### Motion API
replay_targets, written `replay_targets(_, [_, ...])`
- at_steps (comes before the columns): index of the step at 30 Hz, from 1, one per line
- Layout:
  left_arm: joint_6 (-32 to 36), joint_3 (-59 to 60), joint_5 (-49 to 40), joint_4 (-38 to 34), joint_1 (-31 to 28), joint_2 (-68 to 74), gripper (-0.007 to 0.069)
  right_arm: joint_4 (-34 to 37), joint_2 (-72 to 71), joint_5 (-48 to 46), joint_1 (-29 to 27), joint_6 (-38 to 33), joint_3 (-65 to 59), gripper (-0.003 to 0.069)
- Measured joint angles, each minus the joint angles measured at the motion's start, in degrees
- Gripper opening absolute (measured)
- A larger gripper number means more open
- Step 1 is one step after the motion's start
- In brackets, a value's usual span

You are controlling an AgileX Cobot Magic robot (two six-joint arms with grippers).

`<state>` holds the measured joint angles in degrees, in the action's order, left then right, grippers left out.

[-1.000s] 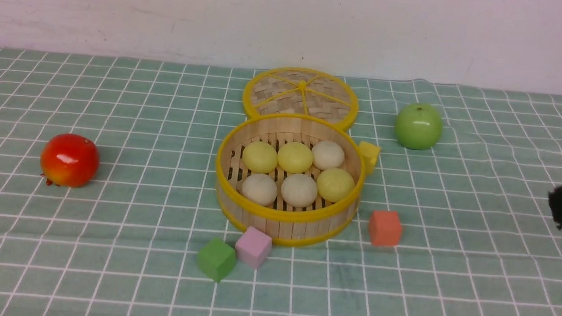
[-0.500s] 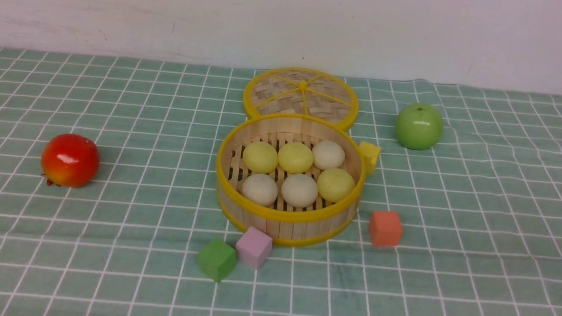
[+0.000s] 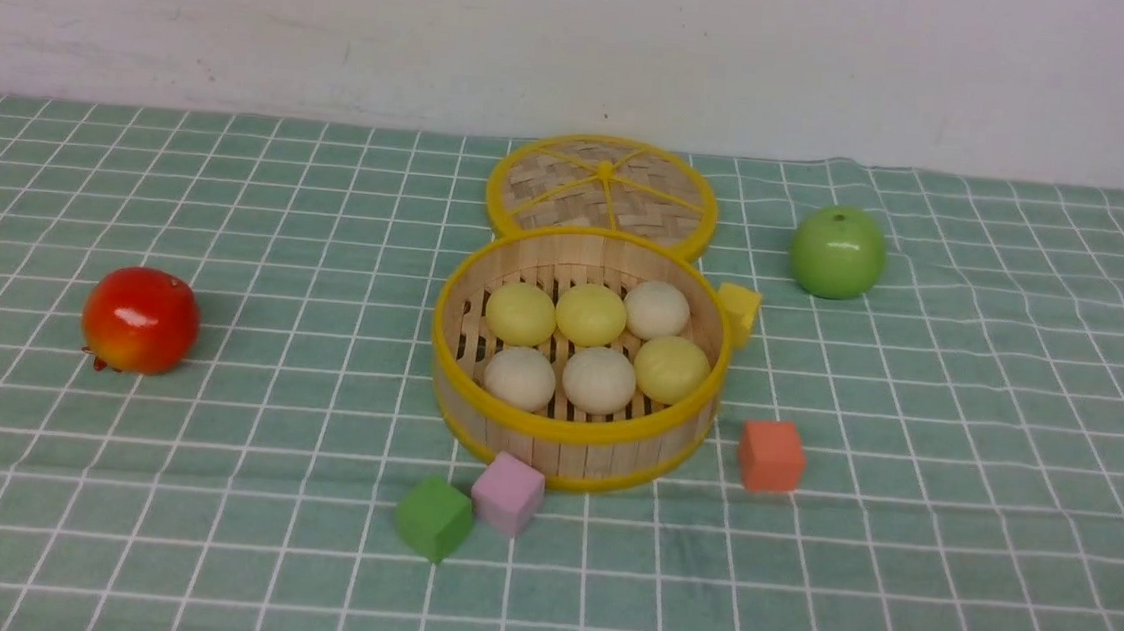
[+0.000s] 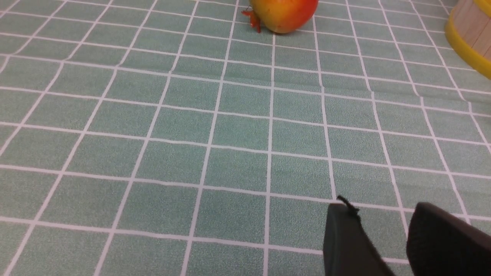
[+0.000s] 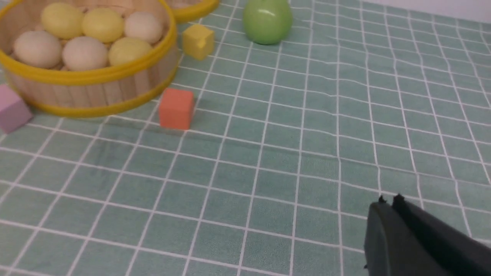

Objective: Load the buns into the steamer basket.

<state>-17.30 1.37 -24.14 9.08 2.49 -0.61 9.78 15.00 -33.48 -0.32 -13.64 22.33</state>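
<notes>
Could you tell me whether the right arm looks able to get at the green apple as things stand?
Probably yes. The right end effector is shut and holds nothing, and only bare checked cloth lies between it and the green apple. The yellow cube and steamer basket sit off to one side.

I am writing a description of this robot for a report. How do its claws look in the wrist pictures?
Only the tips show. The left claw has two matte black, rounded fingers; one carries a small frayed tuft at its tip. The right claw is also matte black, its two flat fingers ending in small nubs. No cables or markings are visible, and the arms themselves are out of view.
</notes>
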Motion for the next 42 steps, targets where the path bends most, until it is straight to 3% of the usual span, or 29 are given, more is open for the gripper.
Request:
replay_targets(5, [0.00, 0.00, 0.00, 0.00, 0.00, 0.00, 0.0238, -0.06, -9.95, 8.48, -0.12, -0.04, -15.07, 0.0007])
replay_targets(9, [0.00, 0.00, -0.05, 0.00, 0.00, 0.00, 0.0238, -0.04, -15.15, 8.69, -0.12, 0.01, -22.61, 0.0012])
replay_targets(15, [0.00, 0.02, 0.00, 0.00, 0.00, 0.00, 0.0238, -0.82, -15.55, 10.91, -0.12, 2.01, -23.12, 0.0019])
replay_targets(26, [0.00, 0.02, 0.00, 0.00, 0.00, 0.00, 0.0238, -15.48, -15.55, 11.34, 1.77, 19.64, -23.12, 0.0031])
replay_targets(42, [0.00, 0.02, 0.00, 0.00, 0.00, 0.00, 0.0238, -16.52, -15.55, 11.34, 2.10, 22.08, -23.12, 0.0047])
